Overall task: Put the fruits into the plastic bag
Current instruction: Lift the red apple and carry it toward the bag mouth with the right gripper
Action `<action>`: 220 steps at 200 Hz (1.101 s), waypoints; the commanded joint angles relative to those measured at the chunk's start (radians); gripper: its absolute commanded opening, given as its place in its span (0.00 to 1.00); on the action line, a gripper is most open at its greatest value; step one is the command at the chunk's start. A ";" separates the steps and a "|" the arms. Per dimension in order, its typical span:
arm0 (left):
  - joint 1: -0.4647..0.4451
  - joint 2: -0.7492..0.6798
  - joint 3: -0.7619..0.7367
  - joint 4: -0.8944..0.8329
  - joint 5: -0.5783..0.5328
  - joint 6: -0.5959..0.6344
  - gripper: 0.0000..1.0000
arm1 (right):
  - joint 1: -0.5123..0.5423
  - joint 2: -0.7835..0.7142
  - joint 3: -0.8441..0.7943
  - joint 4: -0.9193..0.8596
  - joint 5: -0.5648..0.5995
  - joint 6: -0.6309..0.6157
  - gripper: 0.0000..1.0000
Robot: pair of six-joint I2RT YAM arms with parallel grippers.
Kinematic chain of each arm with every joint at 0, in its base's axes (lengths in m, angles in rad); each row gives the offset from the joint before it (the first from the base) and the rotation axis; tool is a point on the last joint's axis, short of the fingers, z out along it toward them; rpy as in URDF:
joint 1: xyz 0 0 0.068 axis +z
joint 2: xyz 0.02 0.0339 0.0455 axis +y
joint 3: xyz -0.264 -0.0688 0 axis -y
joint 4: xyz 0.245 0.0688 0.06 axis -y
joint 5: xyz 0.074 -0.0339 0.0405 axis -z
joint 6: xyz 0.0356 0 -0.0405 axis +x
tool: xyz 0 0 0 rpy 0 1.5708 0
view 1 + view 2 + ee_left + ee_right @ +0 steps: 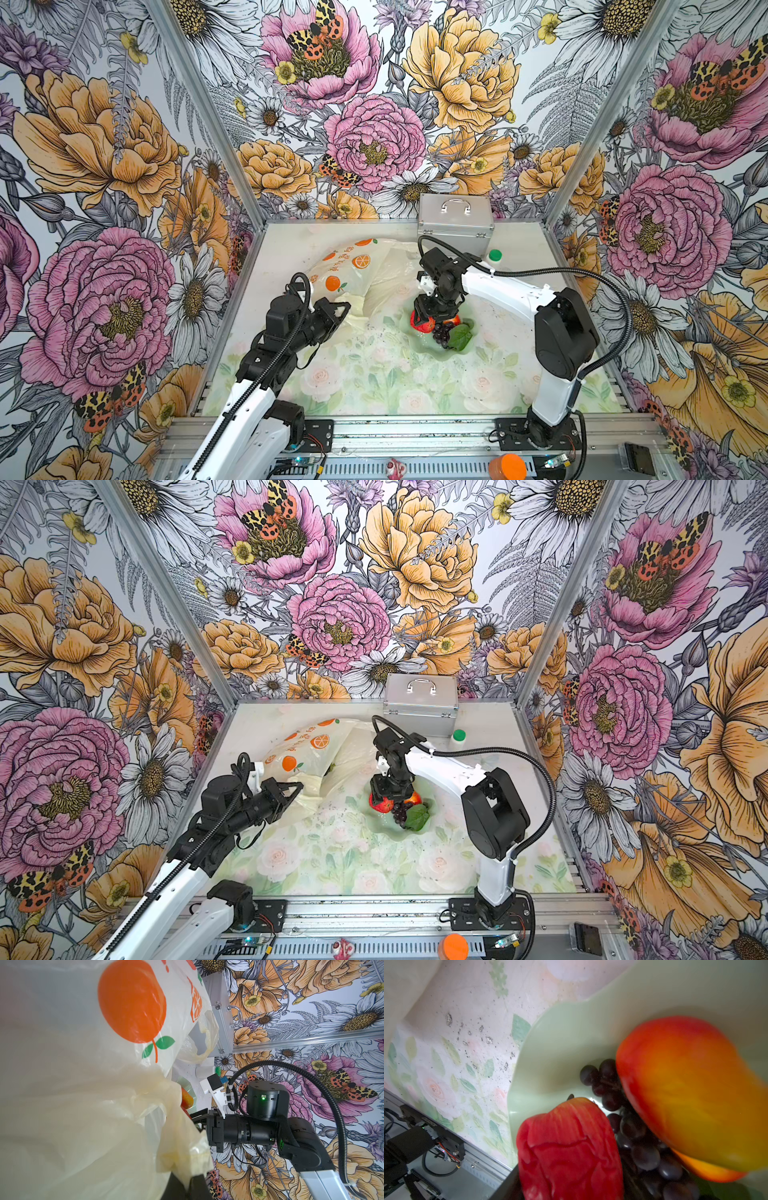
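Observation:
The cream plastic bag [353, 270] with printed oranges lies at the back left, and its bunched edge [182, 1153] is pinched in my shut left gripper [188, 1188], which holds it off the table [347, 307]. My right gripper [428, 322] reaches down into the pale green dish [415, 347]. Its jaws are closed on a streaked red apple [569, 1147], which fills the gap between them. Beside the apple in the dish lie a yellow-orange mango [691, 1095], a purple grape bunch [639, 1147] and a green leaf [460, 336].
A silver metal case [455, 224] stands at the back wall, with a green-capped white bottle [494, 255] to its right. On the front rail sit an orange lump [507, 467] and a small pink item [395, 467]. The bag's loose mouth [353, 762] lies just left of the dish.

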 commanded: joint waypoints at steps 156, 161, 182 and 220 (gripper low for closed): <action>-0.001 -0.048 -0.021 0.025 -0.006 -0.030 0.00 | -0.140 -0.323 -0.048 0.430 -0.312 0.407 0.62; -0.005 -0.049 -0.020 0.024 -0.006 -0.030 0.00 | -0.142 -0.321 -0.054 0.450 -0.313 0.423 0.62; -0.010 -0.053 -0.023 0.025 -0.010 -0.031 0.00 | -0.147 -0.285 -0.062 0.506 -0.313 0.464 0.62; -0.018 -0.061 -0.027 0.024 -0.013 -0.037 0.00 | -0.145 -0.173 -0.032 0.571 -0.329 0.512 0.62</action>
